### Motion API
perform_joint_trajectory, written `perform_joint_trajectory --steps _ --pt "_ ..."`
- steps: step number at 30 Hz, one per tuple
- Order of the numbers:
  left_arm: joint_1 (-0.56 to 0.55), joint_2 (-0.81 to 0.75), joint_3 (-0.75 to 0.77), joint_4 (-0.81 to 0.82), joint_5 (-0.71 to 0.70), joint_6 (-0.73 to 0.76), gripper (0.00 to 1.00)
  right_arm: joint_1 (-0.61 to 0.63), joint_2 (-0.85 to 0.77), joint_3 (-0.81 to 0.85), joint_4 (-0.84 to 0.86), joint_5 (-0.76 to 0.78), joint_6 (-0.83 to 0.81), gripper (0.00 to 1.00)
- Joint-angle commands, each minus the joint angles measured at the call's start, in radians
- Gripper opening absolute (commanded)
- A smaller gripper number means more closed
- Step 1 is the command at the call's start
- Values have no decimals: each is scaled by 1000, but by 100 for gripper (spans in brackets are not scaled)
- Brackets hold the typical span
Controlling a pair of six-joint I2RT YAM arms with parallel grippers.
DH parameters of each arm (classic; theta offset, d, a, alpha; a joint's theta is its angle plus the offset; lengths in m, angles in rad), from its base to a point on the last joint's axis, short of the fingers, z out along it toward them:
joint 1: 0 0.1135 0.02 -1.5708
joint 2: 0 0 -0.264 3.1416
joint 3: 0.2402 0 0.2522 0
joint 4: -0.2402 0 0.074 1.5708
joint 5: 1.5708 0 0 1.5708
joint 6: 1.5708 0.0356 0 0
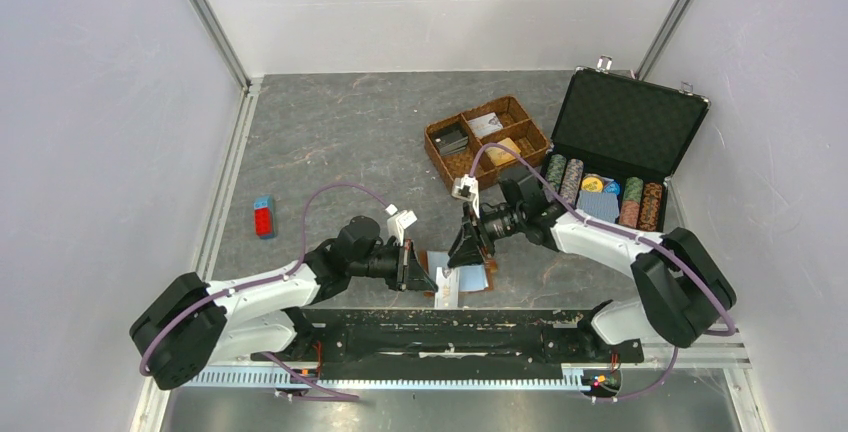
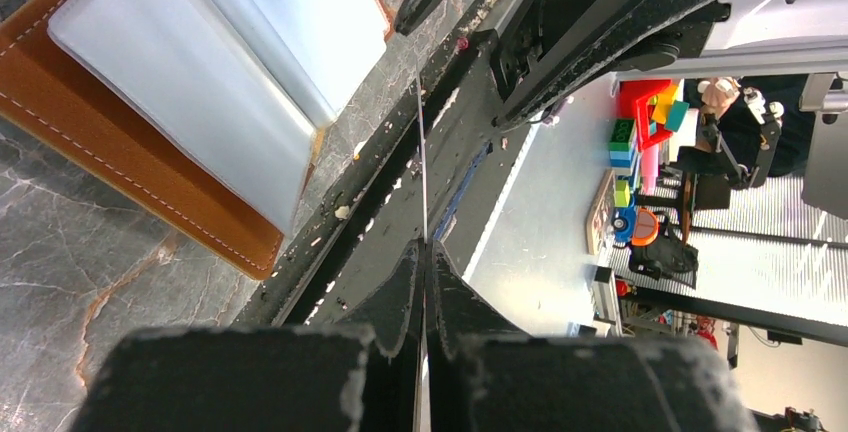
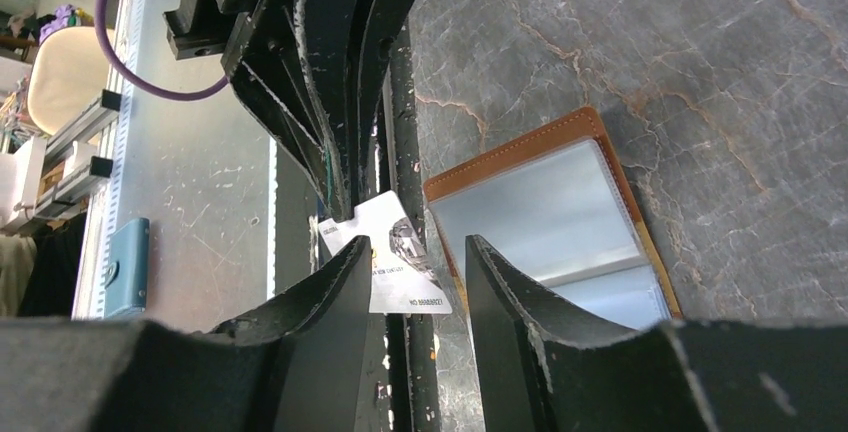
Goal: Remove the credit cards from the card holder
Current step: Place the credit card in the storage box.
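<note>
The tan leather card holder lies open at the table's near edge, its pale blue-grey sleeves up; it also shows in the left wrist view and the right wrist view. My left gripper is shut on a white credit card, held above the left part of the holder. The left wrist view shows that card edge-on between my left gripper's closed jaws. My right gripper is open and empty above the holder's far side. In the right wrist view its jaws frame the white card.
A woven brown compartment basket stands at the back centre. An open black case with poker chips stands at the right. A red and blue block lies at the left. The black front rail runs along the near edge.
</note>
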Motion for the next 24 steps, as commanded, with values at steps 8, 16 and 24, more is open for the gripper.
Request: perform_joint_trajectory --steps 8,16,24 --pt "5 -8 5 55 36 32 2 -3 59 57 -134 -115 -172 45" --pt "5 -16 -2 68 36 23 2 -3 80 55 -137 -127 -184 41" --pt "5 -9 -8 84 38 15 2 -3 64 64 -121 -141 -176 33"
